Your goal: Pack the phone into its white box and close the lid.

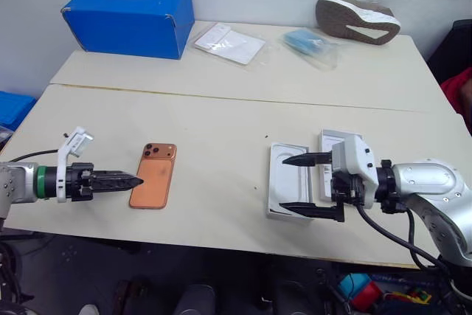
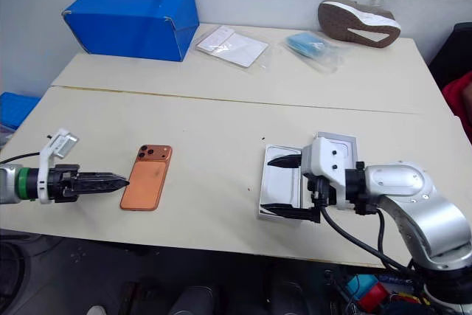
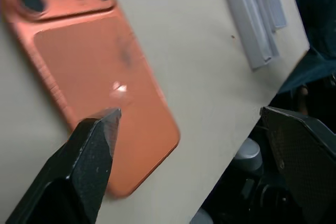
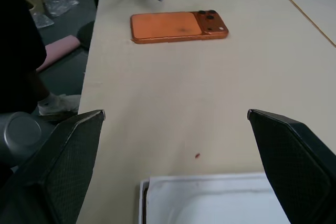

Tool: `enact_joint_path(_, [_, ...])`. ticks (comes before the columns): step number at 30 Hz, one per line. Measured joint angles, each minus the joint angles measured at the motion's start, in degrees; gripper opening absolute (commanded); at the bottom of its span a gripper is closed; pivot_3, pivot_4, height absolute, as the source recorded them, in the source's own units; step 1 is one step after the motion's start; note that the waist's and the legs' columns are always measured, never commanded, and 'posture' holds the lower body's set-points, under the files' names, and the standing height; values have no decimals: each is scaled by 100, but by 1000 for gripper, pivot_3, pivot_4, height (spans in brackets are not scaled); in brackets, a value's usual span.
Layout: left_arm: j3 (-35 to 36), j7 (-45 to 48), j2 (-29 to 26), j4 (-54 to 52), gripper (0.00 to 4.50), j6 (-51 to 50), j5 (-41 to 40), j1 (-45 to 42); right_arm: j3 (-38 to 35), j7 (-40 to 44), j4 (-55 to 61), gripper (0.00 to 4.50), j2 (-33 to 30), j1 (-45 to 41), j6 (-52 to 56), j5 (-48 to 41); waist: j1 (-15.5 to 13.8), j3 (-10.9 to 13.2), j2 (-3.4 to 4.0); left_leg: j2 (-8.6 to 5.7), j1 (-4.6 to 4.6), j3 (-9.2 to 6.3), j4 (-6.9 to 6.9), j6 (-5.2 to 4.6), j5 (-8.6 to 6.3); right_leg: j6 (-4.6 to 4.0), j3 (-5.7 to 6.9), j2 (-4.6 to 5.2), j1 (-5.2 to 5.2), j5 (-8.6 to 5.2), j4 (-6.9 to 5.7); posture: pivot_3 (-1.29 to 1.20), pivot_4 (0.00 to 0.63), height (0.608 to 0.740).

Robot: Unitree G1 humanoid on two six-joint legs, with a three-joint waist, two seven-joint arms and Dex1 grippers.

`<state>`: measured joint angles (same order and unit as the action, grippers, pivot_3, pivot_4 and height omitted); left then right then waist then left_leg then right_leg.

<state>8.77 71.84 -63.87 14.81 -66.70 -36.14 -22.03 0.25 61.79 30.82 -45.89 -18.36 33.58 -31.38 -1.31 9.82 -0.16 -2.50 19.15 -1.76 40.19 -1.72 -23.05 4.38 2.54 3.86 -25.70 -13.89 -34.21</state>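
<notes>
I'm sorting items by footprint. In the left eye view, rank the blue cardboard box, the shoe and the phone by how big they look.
1. blue cardboard box
2. shoe
3. phone, though it lies nearer the camera

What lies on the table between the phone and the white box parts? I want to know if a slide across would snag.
Bare tabletop separates the phone from the white box parts; the right wrist view shows one tiny dark speck there.
</notes>
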Motion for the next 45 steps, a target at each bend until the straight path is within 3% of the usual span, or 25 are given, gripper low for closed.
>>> enact_joint_path(7, [-691,90,-82,927,4458,229,506,-610,1065,-116,-572,4500,567,-722,-368,643,17,-1,-1,-7,4,-3,-2,-2,1,0,9,2,-4,0,-3,0,150,740])
enact_joint_path(9, [-917,100,-21,1196,4500,282,697,-792,1316,-162,-804,4125,774,-921,-399,840,28,-1,-1,-7,6,-2,-2,-2,1,0,12,2,-8,0,-9,0,150,740])
enact_joint_path(13, [-1274,223,150,1627,4500,337,992,-1289,1939,-339,-1464,2853,1477,-1468,-562,1306,51,-2,0,-14,3,-1,0,-2,7,-1,14,9,-13,0,-28,0,150,740])
enact_joint_path(21, [-1670,450,422,1939,4500,422,1372,-1752,2595,-386,-2389,25,2029,-1735,-1204,2135,11,-15,19,-69,-5,-10,2,-33,26,-1,20,61,-11,-1,-60,0,150,740])
enact_joint_path(29, [-1879,451,774,1755,4500,287,1633,-1942,3162,-570,-3729,25,2906,-2159,-1766,3004,11,-65,93,-103,-8,-52,1,-44,31,-1,23,66,-7,-1,-84,0,150,740])
enact_joint_path(40, [-1838,236,1598,1261,4500,-155,1612,-1980,3306,-754,-4643,25,3265,-2374,-2242,3576,7,-127,178,-192,-12,-154,-6,-88,54,0,-30,78,15,-1,-101,0,150,740])
enact_joint_path(45, [-1840,66,1723,1053,4500,-213,1615,-1908,3305,-788,-4818,25,3346,-2382,-2393,3706,18,-157,192,-203,-44,-174,-20,-89,55,0,-85,75,27,-1,-131,0,150,740])
